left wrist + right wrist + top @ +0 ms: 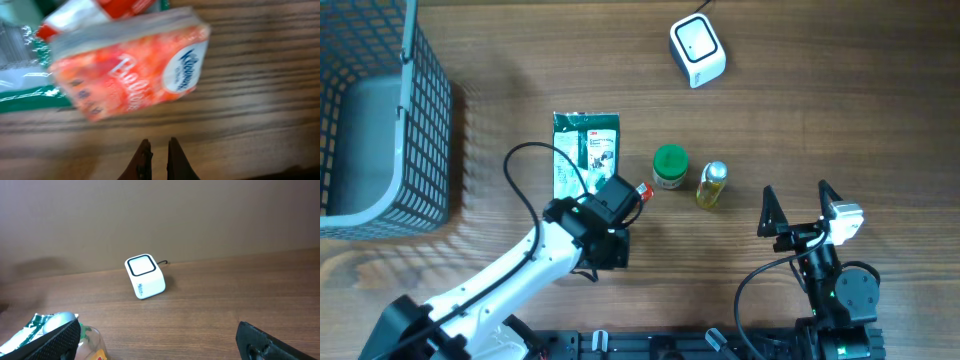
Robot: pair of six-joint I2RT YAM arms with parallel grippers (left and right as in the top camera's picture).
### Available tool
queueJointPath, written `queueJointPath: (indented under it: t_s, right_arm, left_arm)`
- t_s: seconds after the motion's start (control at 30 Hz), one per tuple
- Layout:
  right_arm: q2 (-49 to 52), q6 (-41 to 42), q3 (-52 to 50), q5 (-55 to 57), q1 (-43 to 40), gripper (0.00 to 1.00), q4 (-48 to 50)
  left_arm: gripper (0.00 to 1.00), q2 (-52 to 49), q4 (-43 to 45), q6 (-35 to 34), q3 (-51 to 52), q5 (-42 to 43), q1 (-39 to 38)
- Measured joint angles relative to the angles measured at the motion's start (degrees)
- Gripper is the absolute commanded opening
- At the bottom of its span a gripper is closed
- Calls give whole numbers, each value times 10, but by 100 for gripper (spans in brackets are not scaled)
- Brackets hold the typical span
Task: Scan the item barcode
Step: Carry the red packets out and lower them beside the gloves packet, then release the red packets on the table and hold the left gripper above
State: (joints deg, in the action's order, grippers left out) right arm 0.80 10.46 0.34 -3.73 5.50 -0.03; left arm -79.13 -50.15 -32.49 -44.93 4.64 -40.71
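Note:
An orange-red tissue pack [130, 70] with a white oval logo lies on the wood just beyond my left gripper [157, 142]. The two dark fingers stand shut with nothing between them, and their tips stop short of the pack. From overhead, only the pack's red edge [642, 190] shows past the left gripper [625, 197]. The white scanner box [697, 50] sits at the back of the table, and it also shows in the right wrist view as the scanner [145, 276]. My right gripper [798, 215] stands wide open at front right, holding nothing [162, 345].
A green packet [585, 150] lies left of the tissue pack. A green-lidded jar [670, 167] and a yellow bottle [712, 184] stand between the arms. A grey wire basket [380, 120] fills the far left. The left arm's cable loops over the green packet.

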Motion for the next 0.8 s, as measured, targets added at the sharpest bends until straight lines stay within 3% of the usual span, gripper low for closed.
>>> queueJointPath:
  t_s: [0.33,0.8]
  right_arm:
    - [0,0,0,0,0,100,0]
    - [0,0,0,0,0,100,0]
  left_arm:
    - [8,-79,42,-17,5,0,-23]
    - [8,-82,157,-22,5,-14,-23]
